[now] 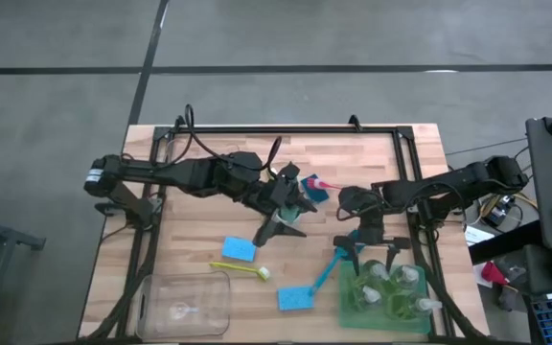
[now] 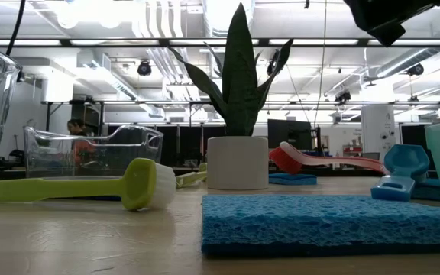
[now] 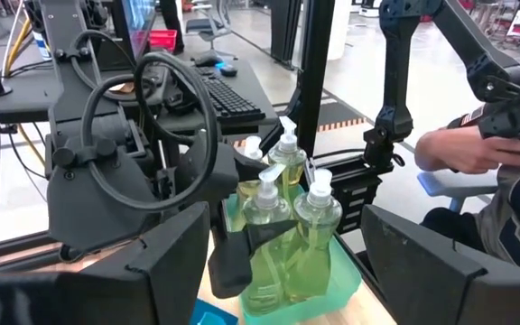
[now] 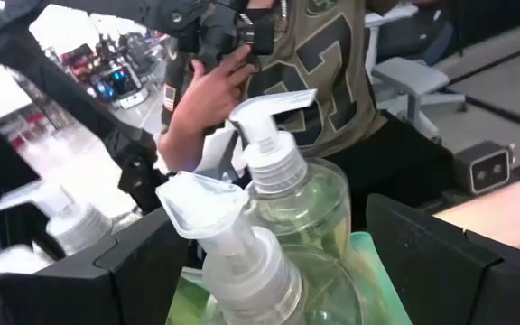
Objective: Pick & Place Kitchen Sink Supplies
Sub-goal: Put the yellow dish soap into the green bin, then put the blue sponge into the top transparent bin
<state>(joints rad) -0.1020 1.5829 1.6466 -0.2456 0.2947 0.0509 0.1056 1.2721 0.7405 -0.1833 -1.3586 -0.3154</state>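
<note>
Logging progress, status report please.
Left gripper open mid-table, right gripper open by the green tray. Bottles in tray; sponges, brushes loose. Plant stands mid-table.

Potted plant (image 2: 237, 156) mid-table — clear bin (image 1: 182, 305) and green tray (image 1: 348, 309) at the near edge.

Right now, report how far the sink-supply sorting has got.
Done: the pump bottles stand together in the green tray.
In hand: nothing is gripped. The right hand hangs open just above the bottles; the left hand is open over mid-table.
Left: three blue sponges, the yellow-green brush, the blue brush and the red-pink brush lie loose on the table; the clear bin looks empty.
</note>
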